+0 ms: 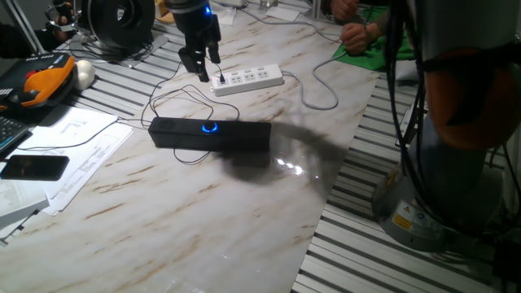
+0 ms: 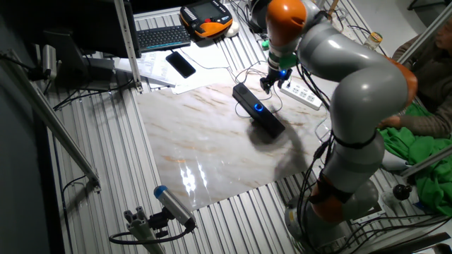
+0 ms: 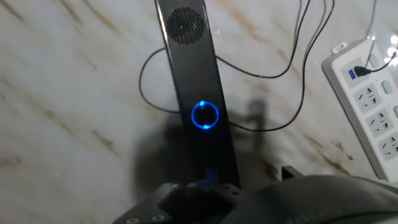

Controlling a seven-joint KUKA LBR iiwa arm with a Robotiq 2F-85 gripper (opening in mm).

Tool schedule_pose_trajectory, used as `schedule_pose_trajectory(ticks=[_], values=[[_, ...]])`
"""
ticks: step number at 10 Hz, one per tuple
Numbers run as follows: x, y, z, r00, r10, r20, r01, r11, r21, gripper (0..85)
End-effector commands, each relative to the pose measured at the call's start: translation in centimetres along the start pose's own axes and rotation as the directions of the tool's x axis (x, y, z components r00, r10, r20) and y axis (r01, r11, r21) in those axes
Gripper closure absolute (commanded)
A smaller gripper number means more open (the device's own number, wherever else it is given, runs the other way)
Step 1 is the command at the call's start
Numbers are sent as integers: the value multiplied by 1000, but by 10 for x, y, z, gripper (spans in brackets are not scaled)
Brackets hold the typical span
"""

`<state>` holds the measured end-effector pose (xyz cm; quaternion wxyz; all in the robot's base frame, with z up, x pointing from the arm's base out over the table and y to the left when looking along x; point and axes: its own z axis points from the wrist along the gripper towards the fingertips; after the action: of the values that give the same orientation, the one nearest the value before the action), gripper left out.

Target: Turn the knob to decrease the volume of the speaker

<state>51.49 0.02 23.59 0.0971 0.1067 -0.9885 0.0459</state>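
Gripper [image 1: 202, 65]: above the table, at 12 o'clock from the speaker; fingers apart, partly open.
Speaker [image 1: 210, 133]: flat on marble table [image 1: 203, 220], mid-table, cable trailing.
Knob [image 1: 211, 127]: speaker centre, blue ring lit, untouched.
Power strip [image 1: 248, 79]: 1 o'clock of speaker.
Progress: nothing turned; descent, grasp, turn-down all remain.

Blue-ringed knob [image 3: 204, 116] midway along the black speaker [image 3: 198, 87], white power strip [image 3: 368, 93] at right.
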Motion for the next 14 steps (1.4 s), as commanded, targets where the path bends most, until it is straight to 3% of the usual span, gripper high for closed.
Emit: schedule_pose_trajectory(ticks=[1, 2, 3, 5, 6, 7, 9, 10, 12, 13, 14], values=[[0, 0, 0, 992, -105, -65, 107, 994, 22, 850], [0, -1, 0, 994, -95, -61, 96, 995, 16, 850], [0, -1, 0, 996, -76, -48, 76, 997, -10, 850], [0, -1, 0, 999, -39, 35, 41, 995, -86, 850], [0, -1, 0, 999, -23, 43, 28, 994, -107, 850], [0, -1, 0, 999, -15, 43, 19, 995, -103, 850], [0, -1, -3, 993, 111, 35, -106, 987, -117, 850], [0, -1, -11, 975, 222, 24, -218, 968, -128, 850], [0, -1, -11, 891, 455, 5, -449, 881, -148, 850], [0, -1, -11, 827, 562, -11, -557, 817, -148, 850], [0, -1, -11, 729, 683, -45, -679, 714, -170, 850]])
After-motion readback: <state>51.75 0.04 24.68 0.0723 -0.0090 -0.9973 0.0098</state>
